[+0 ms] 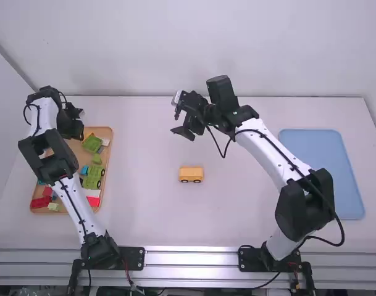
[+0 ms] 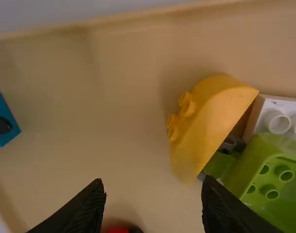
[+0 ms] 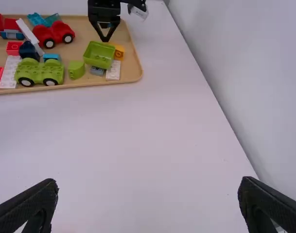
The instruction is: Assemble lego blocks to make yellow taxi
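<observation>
Hand at left spread near yellow block; right hand spread.

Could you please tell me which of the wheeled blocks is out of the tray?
The yellow block, on the table between the two arms; the green block and red block are in the tray.

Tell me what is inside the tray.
The tray holds a red wheeled piece, a green wheeled piece, a green open box and a curved yellow block; anything beneath them is covered.
</observation>
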Robot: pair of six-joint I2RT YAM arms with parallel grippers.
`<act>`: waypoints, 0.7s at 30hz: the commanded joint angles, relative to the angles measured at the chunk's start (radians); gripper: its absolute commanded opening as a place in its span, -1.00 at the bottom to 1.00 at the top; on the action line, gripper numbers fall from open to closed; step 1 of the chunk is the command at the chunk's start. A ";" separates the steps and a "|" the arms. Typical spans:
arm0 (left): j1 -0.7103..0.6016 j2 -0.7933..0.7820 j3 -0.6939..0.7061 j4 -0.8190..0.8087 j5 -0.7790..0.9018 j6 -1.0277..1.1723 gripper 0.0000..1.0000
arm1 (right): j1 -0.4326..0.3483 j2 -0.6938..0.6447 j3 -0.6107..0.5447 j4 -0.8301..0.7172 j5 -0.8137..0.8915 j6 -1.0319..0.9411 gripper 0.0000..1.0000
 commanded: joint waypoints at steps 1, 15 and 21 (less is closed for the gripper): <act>-0.008 0.000 -0.006 -0.015 0.004 0.007 -0.06 | -0.003 0.014 -0.001 -0.005 -0.002 0.002 0.97; -0.052 0.000 -0.017 -0.017 -0.008 0.014 -0.11 | -0.003 0.014 -0.001 -0.005 -0.003 0.002 0.97; -0.052 0.000 -0.057 -0.011 -0.008 0.015 -0.06 | -0.004 0.014 -0.002 -0.005 -0.002 0.002 0.97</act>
